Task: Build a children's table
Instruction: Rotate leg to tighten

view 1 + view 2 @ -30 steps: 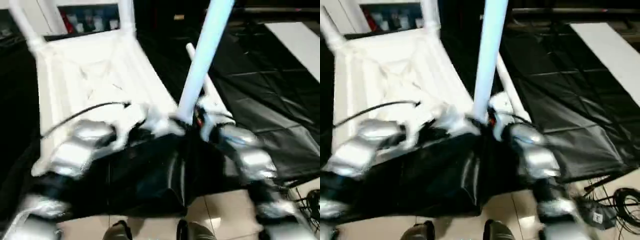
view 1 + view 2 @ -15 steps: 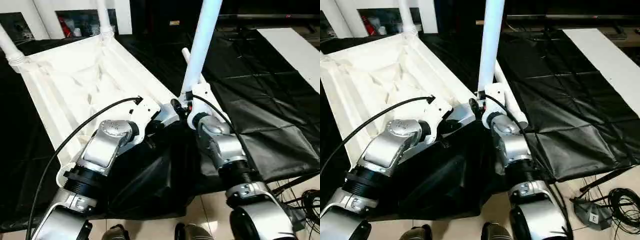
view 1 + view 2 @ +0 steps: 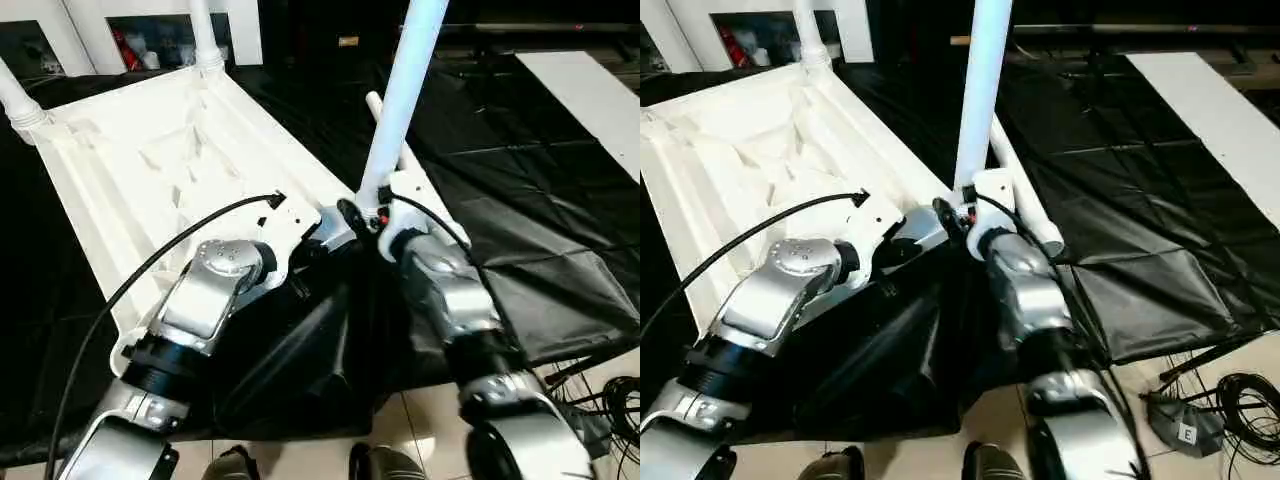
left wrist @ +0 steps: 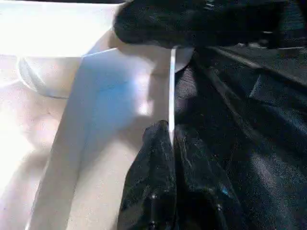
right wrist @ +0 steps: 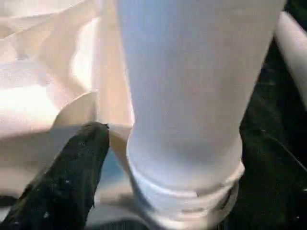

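Observation:
The white tabletop (image 3: 150, 170) lies underside up on black cloth. Two white legs (image 3: 203, 30) (image 3: 15, 95) stand in its far corners. A third leg (image 3: 400, 100) stands upright in the near right corner socket. My right gripper (image 3: 367, 212) is open around its base. In the right wrist view one black finger (image 5: 72, 182) stands a little off the leg (image 5: 182, 96). My left gripper (image 4: 171, 139) is shut on the tabletop's thin rim (image 4: 171, 86) right beside that corner. Another leg (image 3: 1025, 195) lies on the cloth behind the upright one.
A flat white board (image 3: 590, 95) lies at the far right on the black cloth (image 3: 520, 180). A cabinet with glass doors (image 3: 150, 40) stands at the back. Cables (image 3: 1250, 400) lie on the floor at the right. A black cable (image 3: 150, 260) arcs over my left forearm.
My right gripper's fingers have spread apart from the upright leg's base and the right forearm has shifted slightly. The left gripper has stayed shut on the rim.

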